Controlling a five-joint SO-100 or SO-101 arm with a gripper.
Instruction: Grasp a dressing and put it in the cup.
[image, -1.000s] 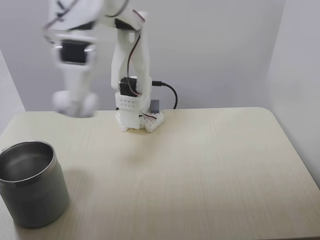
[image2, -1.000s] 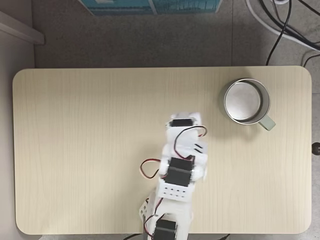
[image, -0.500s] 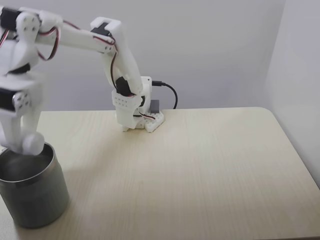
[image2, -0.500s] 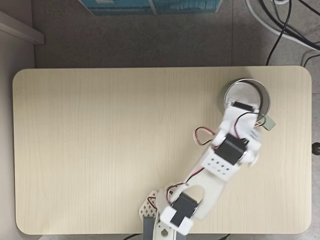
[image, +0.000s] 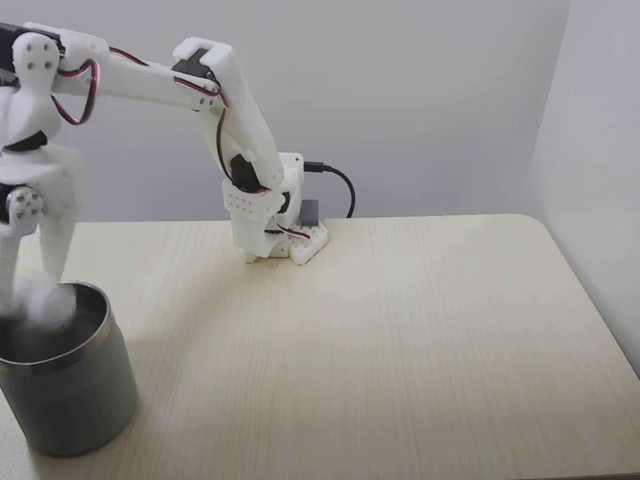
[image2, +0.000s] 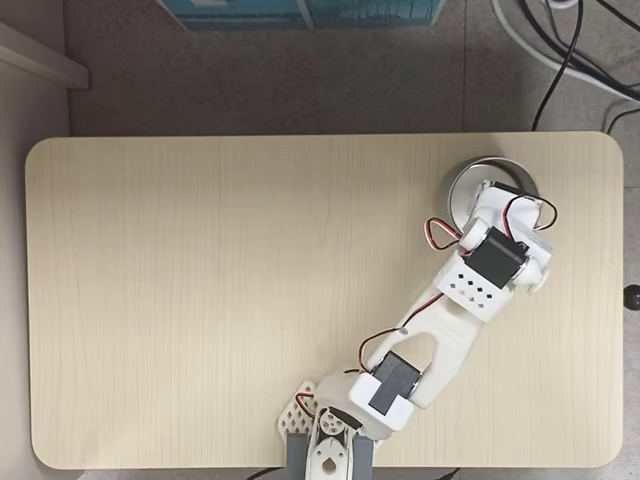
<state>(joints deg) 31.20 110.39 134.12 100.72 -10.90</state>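
Observation:
In a fixed view the brushed-steel cup (image: 72, 395) stands at the table's front left. My white gripper (image: 28, 295) hangs straight above its mouth, the two fingers apart. The dressing (image: 45, 300) is a blurred white lump just below the fingertips, at rim height inside the cup's mouth; I cannot tell whether a finger still touches it. In the top-down fixed view the cup's rim (image2: 462, 182) shows at the far right, with my wrist covering most of its opening and hiding the fingers.
The arm's base (image: 272, 235) is fixed at the table's back edge, with a black cable (image: 340, 180) running behind it. The light wooden table (image2: 200, 300) spreads wide to the left in the top-down view. Cables (image2: 570, 50) and a blue box (image2: 300, 10) lie on the floor beyond.
The arm swung from the middle of the table to over the cup. The fingers have spread and the dressing has dropped from between them to the cup's mouth.

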